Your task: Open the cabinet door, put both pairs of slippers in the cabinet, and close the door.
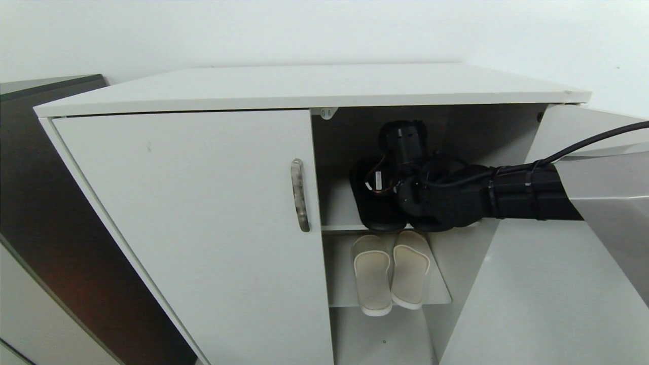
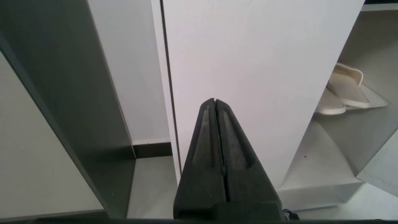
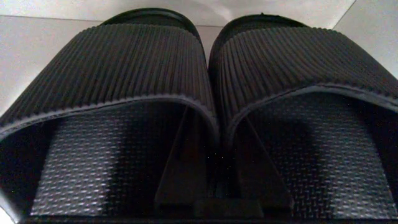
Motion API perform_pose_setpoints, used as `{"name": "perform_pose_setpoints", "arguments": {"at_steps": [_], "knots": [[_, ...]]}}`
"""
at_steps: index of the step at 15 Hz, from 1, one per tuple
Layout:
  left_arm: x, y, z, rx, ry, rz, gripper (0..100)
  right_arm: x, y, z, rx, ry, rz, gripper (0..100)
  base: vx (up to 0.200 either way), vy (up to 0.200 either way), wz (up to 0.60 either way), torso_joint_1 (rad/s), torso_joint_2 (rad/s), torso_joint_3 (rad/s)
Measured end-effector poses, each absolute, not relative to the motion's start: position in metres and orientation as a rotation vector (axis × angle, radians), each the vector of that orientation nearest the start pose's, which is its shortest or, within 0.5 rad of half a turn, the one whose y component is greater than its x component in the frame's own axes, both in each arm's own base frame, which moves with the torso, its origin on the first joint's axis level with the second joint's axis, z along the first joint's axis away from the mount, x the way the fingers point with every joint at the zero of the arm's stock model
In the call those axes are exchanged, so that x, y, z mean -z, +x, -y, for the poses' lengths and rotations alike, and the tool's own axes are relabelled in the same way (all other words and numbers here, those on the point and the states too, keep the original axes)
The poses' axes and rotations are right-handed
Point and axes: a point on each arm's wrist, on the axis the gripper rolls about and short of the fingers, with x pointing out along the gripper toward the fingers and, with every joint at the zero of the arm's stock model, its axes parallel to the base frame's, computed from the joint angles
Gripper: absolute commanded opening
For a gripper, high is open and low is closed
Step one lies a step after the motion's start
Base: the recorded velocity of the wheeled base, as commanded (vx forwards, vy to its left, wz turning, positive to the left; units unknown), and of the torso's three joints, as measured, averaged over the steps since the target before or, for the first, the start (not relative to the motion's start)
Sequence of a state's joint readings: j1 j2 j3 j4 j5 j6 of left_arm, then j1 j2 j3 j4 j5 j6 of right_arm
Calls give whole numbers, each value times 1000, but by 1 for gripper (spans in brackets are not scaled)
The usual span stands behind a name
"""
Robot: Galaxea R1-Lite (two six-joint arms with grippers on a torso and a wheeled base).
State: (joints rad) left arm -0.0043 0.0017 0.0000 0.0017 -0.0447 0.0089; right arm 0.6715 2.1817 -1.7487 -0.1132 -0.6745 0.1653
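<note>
The cabinet (image 1: 304, 83) has its right door (image 1: 557, 294) swung open and its left door (image 1: 192, 228) closed. A pair of black slippers (image 1: 377, 213) lies on the upper shelf (image 1: 337, 208), toes toward the back. My right arm (image 1: 456, 197) reaches in from the right. My right gripper (image 3: 219, 168) has one finger inside each black slipper (image 3: 143, 62), clamping their inner walls together. A pair of white slippers (image 1: 390, 271) rests on the lower shelf (image 1: 339, 289), also seen at the side as white slippers (image 2: 342, 93). My left gripper (image 2: 214, 109) is shut and empty, in front of the closed door.
The closed door carries a metal handle (image 1: 299, 195) at its right edge. A dark panel (image 1: 50, 203) stands left of the cabinet. Below the lower shelf the compartment floor (image 1: 380, 334) is bare. A white wall (image 1: 324, 30) lies behind.
</note>
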Motion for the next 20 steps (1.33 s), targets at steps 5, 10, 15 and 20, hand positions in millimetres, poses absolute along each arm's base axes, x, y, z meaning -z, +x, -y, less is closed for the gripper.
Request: {"name": "perform_pose_setpoints", "arguments": {"at_steps": [5, 10, 15, 20], "knots": [[-75, -23, 1, 49, 9, -3, 0, -207, 365, -272, 24, -41, -256, 100, 0, 0, 0, 0, 0, 0], [-75, -23, 1, 48, 9, -3, 0, -205, 340, -270, 3, -77, -292, 100, 0, 0, 0, 0, 0, 0], [-75, -23, 1, 47, 9, -3, 0, -216, 279, -259, -73, -76, -273, 100, 0, 0, 0, 0, 0, 0], [-75, -23, 1, 48, 9, -3, 0, -217, 251, -245, -100, -54, -242, 100, 0, 0, 0, 0, 0, 0]]}}
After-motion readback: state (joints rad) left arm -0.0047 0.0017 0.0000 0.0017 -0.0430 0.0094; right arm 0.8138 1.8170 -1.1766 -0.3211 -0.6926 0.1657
